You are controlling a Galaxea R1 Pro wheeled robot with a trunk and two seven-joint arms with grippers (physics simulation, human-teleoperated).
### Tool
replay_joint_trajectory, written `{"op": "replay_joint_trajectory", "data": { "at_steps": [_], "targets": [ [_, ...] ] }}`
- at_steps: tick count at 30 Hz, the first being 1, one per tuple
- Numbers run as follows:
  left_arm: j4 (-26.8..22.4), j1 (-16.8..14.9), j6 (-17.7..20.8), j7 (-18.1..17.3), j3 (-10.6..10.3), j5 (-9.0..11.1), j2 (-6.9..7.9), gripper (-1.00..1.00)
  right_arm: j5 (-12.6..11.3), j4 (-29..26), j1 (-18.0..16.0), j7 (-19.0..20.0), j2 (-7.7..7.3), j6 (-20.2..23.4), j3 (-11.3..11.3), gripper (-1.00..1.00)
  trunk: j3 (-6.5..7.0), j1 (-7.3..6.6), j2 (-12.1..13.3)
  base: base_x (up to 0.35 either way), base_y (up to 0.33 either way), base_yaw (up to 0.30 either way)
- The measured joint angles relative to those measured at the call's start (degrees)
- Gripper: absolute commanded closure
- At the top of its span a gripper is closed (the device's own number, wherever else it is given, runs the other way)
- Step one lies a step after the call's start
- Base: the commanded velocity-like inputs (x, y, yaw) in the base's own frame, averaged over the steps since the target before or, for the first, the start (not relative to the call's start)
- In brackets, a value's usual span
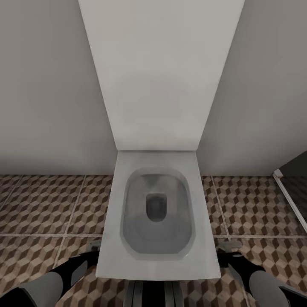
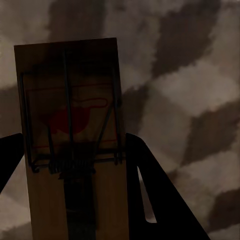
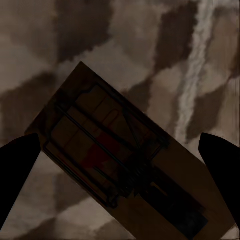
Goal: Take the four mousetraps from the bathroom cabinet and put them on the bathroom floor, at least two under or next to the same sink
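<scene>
We are facing a toilet (image 1: pixel 155 221) with its white cistern panel (image 1: pixel 160 72) running up the wall, and both arms hang low on either side of the bowl. In the left wrist view, the left tool (image 2: pixel 70 165) pinches a mousetrap (image 2: pixel 70 115) between its dark fingers (image 2: pixel 150 185), the board standing lengthwise in the grip, spring and red spot facing the camera. In the right wrist view, the right tool (image 3: pixel 120 165) has its fingers (image 3: pixel 17 170) set wide, with a second mousetrap (image 3: pixel 107 155) lying askew between them; whether they press it or it rests loose on the tiles we cannot tell.

Both traps sit over the cube-patterned floor (image 1: pixel 42 204), which looks close beneath them. As we judge it, the step in hand is setting the traps down on the floor beside the toilet, and no sink shows ahead. So we should set the left trap down, settle the right trap before moving, then turn the base away from the toilet and look for the long white basin.

The bowl stands right between our arms, so backing straight off before turning seems wise, lest an elbow strike the rim. A pale frame edge (image 1: pixel 290 200) at the right, next to a dark opening, could catch the right arm if we swing that way. When we set down, we should lower flat onto the tiles and release gently so the board does not tip.
</scene>
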Motion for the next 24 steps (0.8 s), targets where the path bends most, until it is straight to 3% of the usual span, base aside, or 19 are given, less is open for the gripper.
{"op": "replay_joint_trajectory", "data": {
  "at_steps": [4, 7, 24],
  "targets": [
    [-0.02, 0.0, 0.0, -0.03, 0.04, 0.02, 0.09, 1.0, -0.78, 0.02, 0.0, 0.37, -1.41, -0.12, -1.05, 1.0, 0.0, 0.0, 0.0, 0.0, 0.0, 0.0],
    [0.0, 0.01, 0.0, -0.01, 0.09, 0.02, 0.14, 1.0, -0.92, 0.04, 0.0, 0.44, -1.67, -0.14, -1.24, 1.0, 0.0, 0.0, 0.0, 0.0, 0.0, 0.0],
    [0.0, 0.0, -0.09, 0.02, 0.2, 0.02, 0.74, 1.0, -0.95, 0.06, 0.0, 0.5, -1.74, -0.17, -1.38, 1.0, 0.0, 0.0, 0.0, 0.0, 0.0, 0.0]
  ]
}}
